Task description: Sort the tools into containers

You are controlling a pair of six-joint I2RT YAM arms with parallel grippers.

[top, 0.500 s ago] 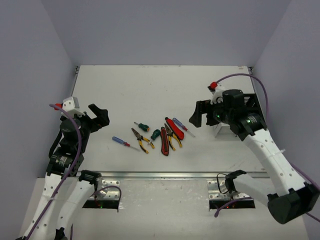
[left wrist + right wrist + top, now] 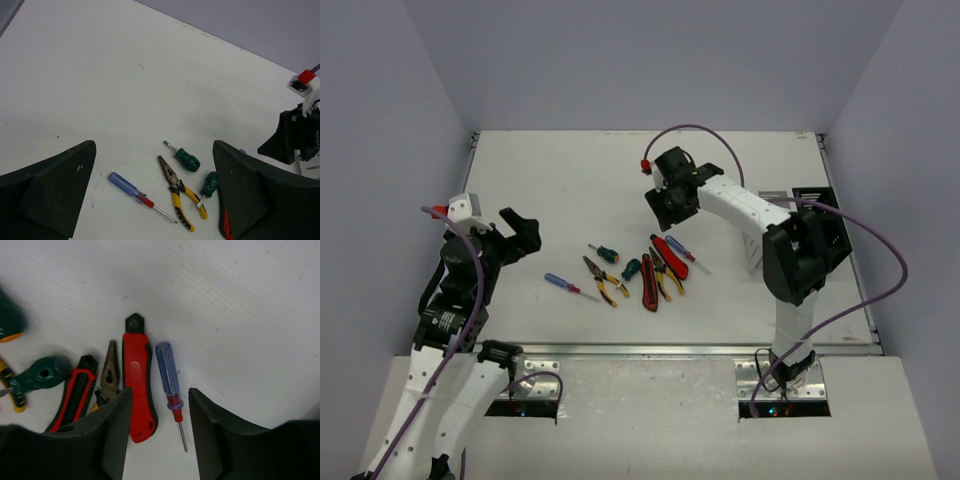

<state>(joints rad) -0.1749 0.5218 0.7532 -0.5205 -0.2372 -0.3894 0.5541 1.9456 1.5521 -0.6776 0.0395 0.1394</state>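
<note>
Where the right jaws stand apart, a blue screwdriver point(image 2: 169, 374) lies.

No text or labels can be read

Green screwdriver point(image 2: 7, 316) half off-frame left

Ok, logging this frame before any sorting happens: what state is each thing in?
Red-and-black plastic cutter, lying loose, ungripped.
Blue-handled screwdriver, lying loose beside it.
Yellow-and-black pliers, lying loose, closed.
Left hand, open, empty.
Right hand, open, empty, above that cutter.
</note>
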